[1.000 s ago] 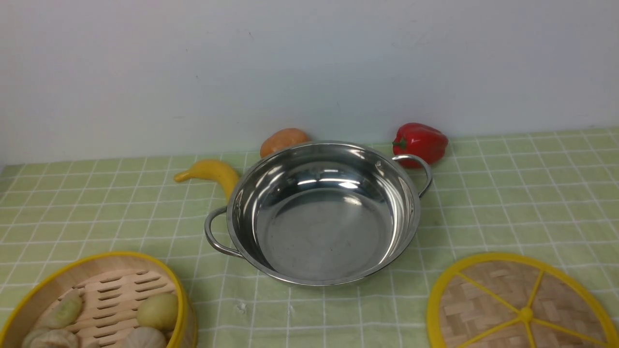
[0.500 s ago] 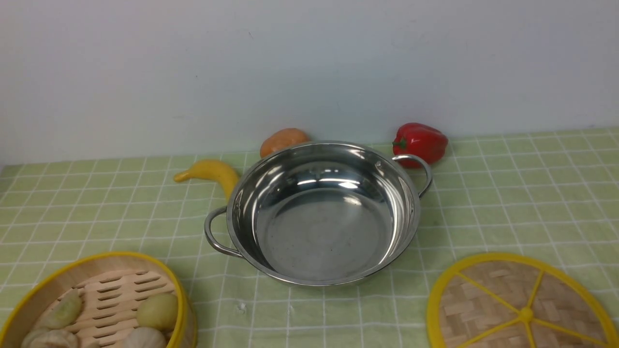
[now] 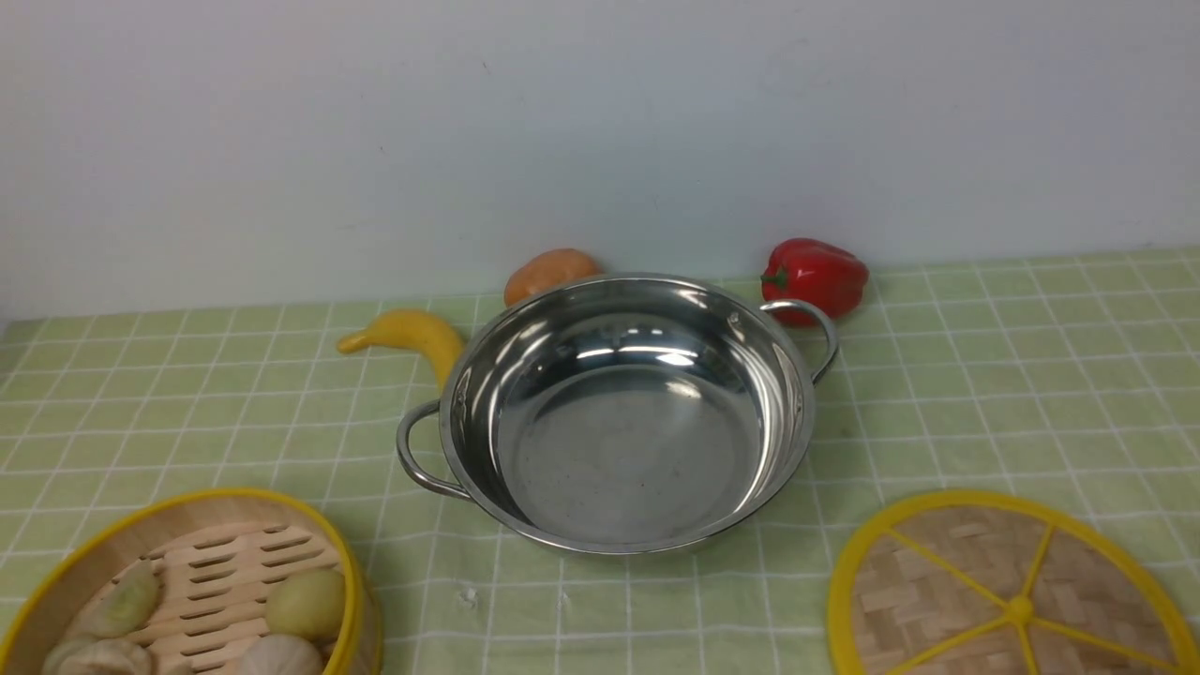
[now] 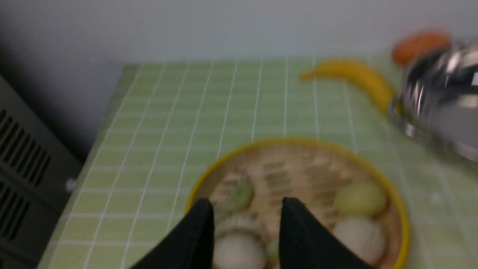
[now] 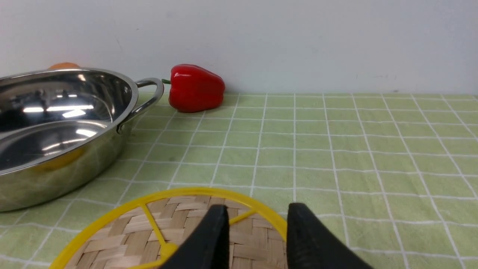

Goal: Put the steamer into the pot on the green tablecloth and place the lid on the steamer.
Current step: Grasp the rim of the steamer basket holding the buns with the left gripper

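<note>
The steamer (image 3: 234,572), a bamboo basket with a yellow rim and pale buns inside, sits at the near left on the green tablecloth (image 3: 984,375). The shiny steel pot (image 3: 619,450) stands empty in the middle. The woven lid (image 3: 1003,600) lies flat at the near right. Neither gripper shows in the front view. In the blurred left wrist view my left gripper (image 4: 246,207) hangs open above the steamer (image 4: 291,172), holding nothing. In the right wrist view my right gripper (image 5: 257,213) is open over the far rim of the lid (image 5: 123,231), with the pot (image 5: 56,123) beside it.
A yellow banana (image 3: 412,333) and an orange fruit (image 3: 548,272) lie behind the pot at its left. A red pepper (image 3: 816,277) rests by the pot's right handle, against the white wall. A dark vented box (image 4: 22,168) stands off the cloth's left edge.
</note>
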